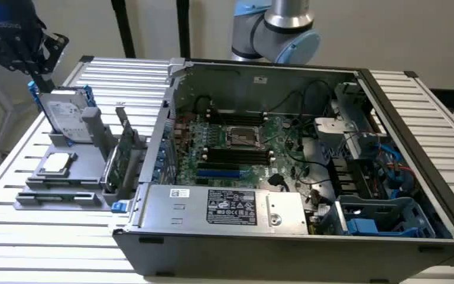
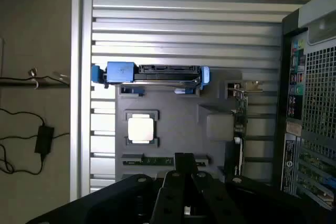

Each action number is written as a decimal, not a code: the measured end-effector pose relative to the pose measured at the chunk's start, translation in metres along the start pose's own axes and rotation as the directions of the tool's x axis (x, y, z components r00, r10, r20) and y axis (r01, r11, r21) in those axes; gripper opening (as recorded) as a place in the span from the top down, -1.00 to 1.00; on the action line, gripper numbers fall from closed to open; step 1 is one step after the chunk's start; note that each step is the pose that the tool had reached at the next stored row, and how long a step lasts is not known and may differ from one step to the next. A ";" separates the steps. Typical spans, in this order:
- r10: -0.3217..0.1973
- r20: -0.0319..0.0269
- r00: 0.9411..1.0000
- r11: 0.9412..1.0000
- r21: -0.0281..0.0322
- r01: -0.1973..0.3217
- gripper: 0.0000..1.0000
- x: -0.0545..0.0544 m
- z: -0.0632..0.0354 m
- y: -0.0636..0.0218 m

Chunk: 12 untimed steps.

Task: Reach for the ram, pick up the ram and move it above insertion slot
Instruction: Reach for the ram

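The reach step is under way. The gripper (image 2: 184, 167) is hovering above the gray fixture (image 2: 173, 124); it is clenched. The ram (image 2: 152, 160) is standing on its long edge in a fixture groove below the gripper, ungrasped. A grasp is likely calling for descent aligned with the ram's length. The insertion slot (image 1: 235, 155) is sitting well apart, inside the computer case (image 1: 290, 236).

Exterior view: high, oblique, moderate range. Faces down into open case (image 1: 211, 248); holder (image 1: 81, 171) at the exterior view's left.
Wrist view: straight down past gripper (image 2: 185, 161), well above holder (image 2: 178, 124).
Shared: holder, drive (image 1: 63, 118), case wall.
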<state>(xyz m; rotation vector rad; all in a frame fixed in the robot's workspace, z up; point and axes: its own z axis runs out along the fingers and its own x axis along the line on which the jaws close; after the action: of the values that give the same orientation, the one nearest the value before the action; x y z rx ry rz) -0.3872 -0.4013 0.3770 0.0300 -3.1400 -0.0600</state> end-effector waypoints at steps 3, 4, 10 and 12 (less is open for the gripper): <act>0.000 0.000 1.000 1.000 0.000 0.000 0.79 0.000 0.0000 0.0000; 0.000 0.000 1.000 1.000 0.000 0.000 0.79 0.000 0.0000 0.0000; 0.000 0.000 1.000 1.000 0.000 0.000 0.79 0.000 -0.0002 -0.0008; 0.000 0.000 1.000 1.000 0.000 0.000 0.79 0.000 -0.0002 -0.0062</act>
<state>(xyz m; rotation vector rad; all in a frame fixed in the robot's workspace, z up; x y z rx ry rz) -0.3872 -0.4076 0.3770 0.0301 -3.1401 -0.0601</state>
